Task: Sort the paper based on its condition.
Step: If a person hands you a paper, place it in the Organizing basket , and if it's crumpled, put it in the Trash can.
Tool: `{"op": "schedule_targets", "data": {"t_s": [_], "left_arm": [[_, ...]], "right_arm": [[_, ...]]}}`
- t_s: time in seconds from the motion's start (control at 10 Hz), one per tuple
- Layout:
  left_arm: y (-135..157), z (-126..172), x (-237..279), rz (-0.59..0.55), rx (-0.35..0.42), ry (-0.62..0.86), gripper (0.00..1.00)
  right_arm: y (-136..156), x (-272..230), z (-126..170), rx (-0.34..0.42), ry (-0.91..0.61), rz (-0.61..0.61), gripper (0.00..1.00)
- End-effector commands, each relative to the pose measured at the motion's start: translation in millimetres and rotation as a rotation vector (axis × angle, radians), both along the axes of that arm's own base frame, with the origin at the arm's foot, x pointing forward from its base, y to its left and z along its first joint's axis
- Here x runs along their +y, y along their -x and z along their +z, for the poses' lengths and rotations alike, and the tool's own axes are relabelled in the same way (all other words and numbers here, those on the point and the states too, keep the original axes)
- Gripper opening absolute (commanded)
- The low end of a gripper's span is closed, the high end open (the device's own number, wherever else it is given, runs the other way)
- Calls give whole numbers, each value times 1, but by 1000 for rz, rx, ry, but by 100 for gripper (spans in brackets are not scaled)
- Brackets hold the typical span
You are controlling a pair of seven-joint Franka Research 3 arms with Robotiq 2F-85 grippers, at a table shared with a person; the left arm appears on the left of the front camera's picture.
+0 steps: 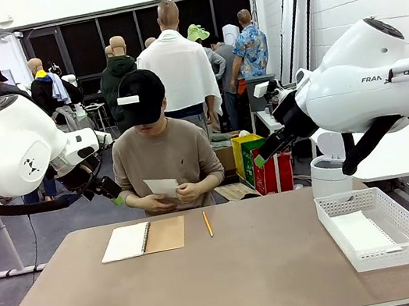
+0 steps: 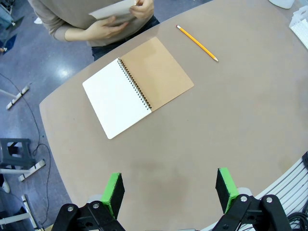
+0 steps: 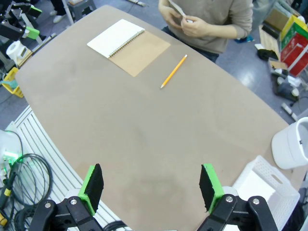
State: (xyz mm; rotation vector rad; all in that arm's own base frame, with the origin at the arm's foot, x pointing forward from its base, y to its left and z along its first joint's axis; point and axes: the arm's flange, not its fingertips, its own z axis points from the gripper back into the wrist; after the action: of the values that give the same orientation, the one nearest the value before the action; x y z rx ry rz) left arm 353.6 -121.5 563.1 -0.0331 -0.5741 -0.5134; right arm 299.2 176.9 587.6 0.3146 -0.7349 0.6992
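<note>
Flat white paper [image 1: 365,234] (a smooth rectangle) lies in the mesh basket [image 1: 396,252].

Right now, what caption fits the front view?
Person holding a paper sheet at a table with spiral notebook, pencil, white basket.

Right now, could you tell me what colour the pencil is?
The pencil is yellow-orange, clearest in the left wrist view.

Held high at either side, left arm [image 1: 17,146] and right arm [image 1: 367,85]; left tool [image 2: 169,179] and right tool [image 3: 150,173] point down, jaws wide apart
</note>
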Motion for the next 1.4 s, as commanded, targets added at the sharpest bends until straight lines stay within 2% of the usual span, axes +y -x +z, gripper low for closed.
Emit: {"op": "schedule_targets", "data": {"t_s": [0.0, 1.3], "left_arm": [[0, 0, 2, -1, -1, -3, 100], [0, 0, 2, -1, -1, -3, 100]], "right_arm": [[0, 1, 1, 3, 6, -1, 100], [0, 1, 1, 3, 6, -1, 100]]}}
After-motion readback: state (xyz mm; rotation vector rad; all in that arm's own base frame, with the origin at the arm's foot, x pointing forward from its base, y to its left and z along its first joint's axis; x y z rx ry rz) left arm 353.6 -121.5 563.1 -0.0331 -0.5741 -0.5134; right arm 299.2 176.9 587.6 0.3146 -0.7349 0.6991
